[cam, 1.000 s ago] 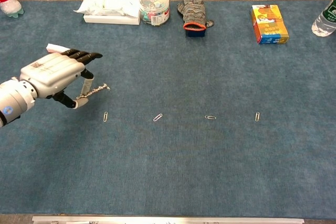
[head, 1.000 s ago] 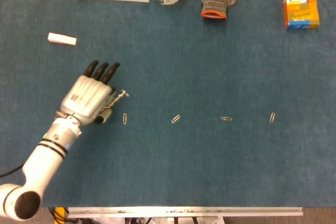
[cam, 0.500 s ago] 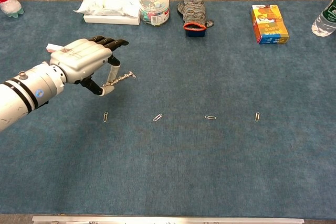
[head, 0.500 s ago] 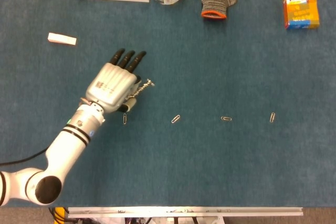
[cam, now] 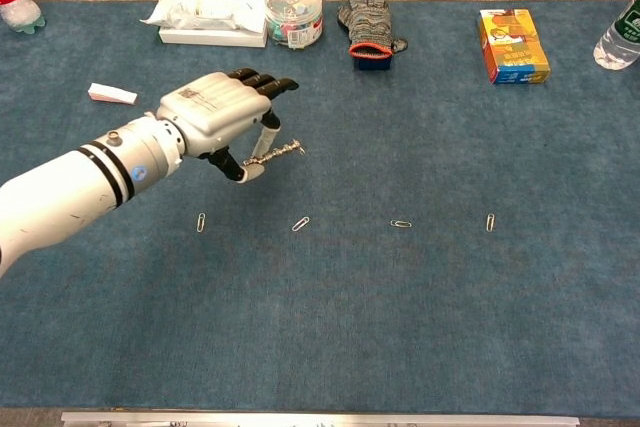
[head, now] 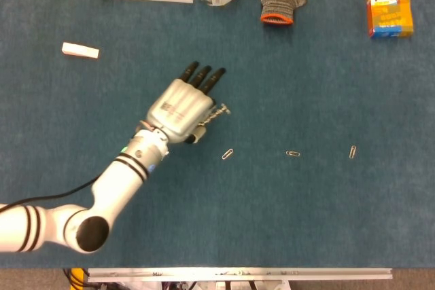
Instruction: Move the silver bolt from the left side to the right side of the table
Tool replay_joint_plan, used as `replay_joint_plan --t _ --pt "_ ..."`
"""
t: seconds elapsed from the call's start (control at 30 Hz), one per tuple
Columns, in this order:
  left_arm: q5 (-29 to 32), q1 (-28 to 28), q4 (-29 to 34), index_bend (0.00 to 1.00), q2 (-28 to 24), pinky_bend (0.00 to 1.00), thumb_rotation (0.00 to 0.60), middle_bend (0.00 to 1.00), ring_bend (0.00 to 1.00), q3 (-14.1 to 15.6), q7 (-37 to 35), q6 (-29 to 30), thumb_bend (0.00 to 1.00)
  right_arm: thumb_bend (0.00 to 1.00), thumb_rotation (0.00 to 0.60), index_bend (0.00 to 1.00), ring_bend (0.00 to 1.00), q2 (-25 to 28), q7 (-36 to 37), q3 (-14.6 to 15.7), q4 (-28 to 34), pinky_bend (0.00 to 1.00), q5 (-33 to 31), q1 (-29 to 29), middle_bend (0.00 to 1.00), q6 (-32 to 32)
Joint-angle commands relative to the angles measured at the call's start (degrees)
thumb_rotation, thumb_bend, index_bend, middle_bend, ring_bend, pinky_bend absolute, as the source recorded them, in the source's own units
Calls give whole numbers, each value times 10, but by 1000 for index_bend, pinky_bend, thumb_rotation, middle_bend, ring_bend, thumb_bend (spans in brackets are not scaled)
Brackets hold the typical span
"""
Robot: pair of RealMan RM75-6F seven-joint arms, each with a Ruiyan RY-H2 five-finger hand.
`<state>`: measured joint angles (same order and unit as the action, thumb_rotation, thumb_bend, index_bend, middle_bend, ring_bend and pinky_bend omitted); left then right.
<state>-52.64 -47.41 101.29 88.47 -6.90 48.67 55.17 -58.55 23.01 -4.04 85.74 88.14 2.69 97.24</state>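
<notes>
- The white and grey left hand (cam: 222, 117) with black fingertips pinches the silver bolt (cam: 276, 154) between thumb and a finger, above the blue desk (cam: 400, 327); the other fingers reach forward.
- The silver bolt is slim, threaded and shiny, lying nearly level, its free end sticking out to the right of the hand (head: 182, 109); in the head view the bolt (head: 217, 113) shows just beside the fingers.
- It hangs left of the desk's middle, above a row of small metal paper clips (cam: 301, 224).
- Along the far edge lie a white tissue pack (cam: 210, 14), a clear round tub (cam: 295, 12), a grey knitted glove (cam: 368, 15) and an orange box (cam: 512, 45).
- A small white block (cam: 111, 94) lies near the left edge.
</notes>
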Motion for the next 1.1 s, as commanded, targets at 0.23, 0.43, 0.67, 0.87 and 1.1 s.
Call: replay_joint_plan --t 0.23,0.43,0.67,0.87,1.1 --pt "43 -52 -47 642 59 18 600 0 0 -10 15 -16 340 214 600 153 58 -4 29 -4 -20 361 -16 22 23 16" --pt "66 -78 -86 643 89 18 600 0 0 -16 9 -24 340 214 600 153 58 -4 42 -7 -28 361 -18 28 25 20" --pt "95 -97 -111 546 102 18 600 0 0 -29 3 -15 340 214 600 153 58 -3 40 -8 -27 361 -9 25 27 15" --pt "104 -100 -110 200 99 18 600 0 0 -27 0 5 339 214 600 153 58 -3 31 -7 -23 361 -1 22 27 11" --pt "93 -84 -64 99 64 18 600 0 0 -12 -10 39 279 214 600 152 58 -3 19 -7 -17 361 3 15 27 -1"
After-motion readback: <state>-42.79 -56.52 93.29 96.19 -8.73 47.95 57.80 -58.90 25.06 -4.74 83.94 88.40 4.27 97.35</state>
